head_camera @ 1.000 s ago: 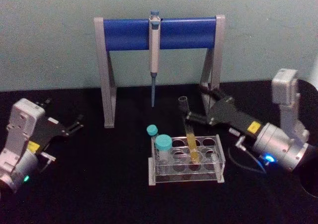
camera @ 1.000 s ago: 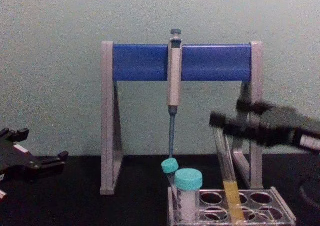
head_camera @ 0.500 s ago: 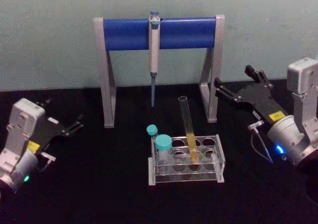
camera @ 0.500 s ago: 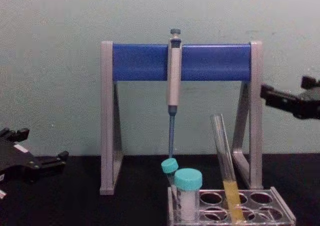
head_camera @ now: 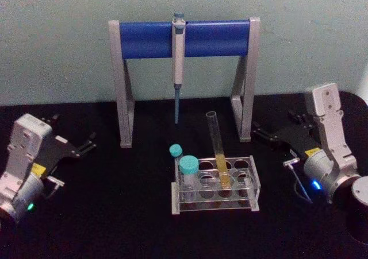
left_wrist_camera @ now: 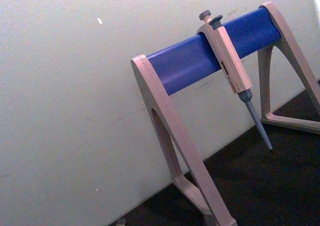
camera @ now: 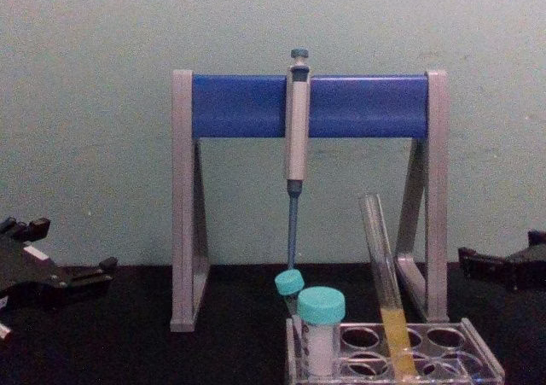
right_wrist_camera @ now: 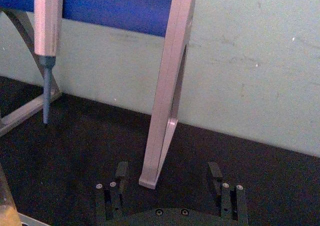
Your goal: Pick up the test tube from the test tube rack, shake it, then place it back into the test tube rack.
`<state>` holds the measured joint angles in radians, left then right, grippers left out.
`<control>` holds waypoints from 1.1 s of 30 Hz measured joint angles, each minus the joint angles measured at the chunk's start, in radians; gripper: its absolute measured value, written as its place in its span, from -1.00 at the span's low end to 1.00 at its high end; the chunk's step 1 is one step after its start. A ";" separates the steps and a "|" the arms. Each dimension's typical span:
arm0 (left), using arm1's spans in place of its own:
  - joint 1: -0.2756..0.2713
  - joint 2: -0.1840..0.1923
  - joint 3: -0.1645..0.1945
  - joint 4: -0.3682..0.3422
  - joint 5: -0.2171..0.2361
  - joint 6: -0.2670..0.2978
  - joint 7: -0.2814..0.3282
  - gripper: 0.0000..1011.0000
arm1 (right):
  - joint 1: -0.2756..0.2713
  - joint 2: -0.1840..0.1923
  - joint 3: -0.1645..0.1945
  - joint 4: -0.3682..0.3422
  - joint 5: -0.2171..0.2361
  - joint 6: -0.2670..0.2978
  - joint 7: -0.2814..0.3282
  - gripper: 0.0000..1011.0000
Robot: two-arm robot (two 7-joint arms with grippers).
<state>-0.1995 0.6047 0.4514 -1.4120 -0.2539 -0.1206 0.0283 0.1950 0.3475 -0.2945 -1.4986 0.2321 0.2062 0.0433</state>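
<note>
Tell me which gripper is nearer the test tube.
Right. The right gripper sits open just right of the test tube standing in the rack; the left gripper is parked far left.

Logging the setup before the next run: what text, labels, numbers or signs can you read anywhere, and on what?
No readable text.
Yellow sticker on the left gripper: too blurred.
Yellow sticker on the right gripper: too blurred.
Dark window on the pipette: nothing legible.
</note>
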 joint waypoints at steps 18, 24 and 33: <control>0.000 0.000 0.000 0.000 0.000 0.000 0.000 0.98 | 0.004 -0.005 0.002 0.011 -0.006 0.008 0.005 0.98; 0.000 0.000 0.000 0.000 0.000 0.000 0.000 0.98 | 0.003 -0.005 0.001 0.009 -0.006 0.008 0.005 0.98; 0.000 0.000 0.000 0.000 0.000 0.000 0.000 0.98 | 0.003 -0.004 0.001 0.008 -0.005 0.007 0.004 0.98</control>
<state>-0.1995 0.6047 0.4514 -1.4119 -0.2539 -0.1205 0.0283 0.1978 0.3436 -0.2937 -1.4902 0.2269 0.2135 0.0475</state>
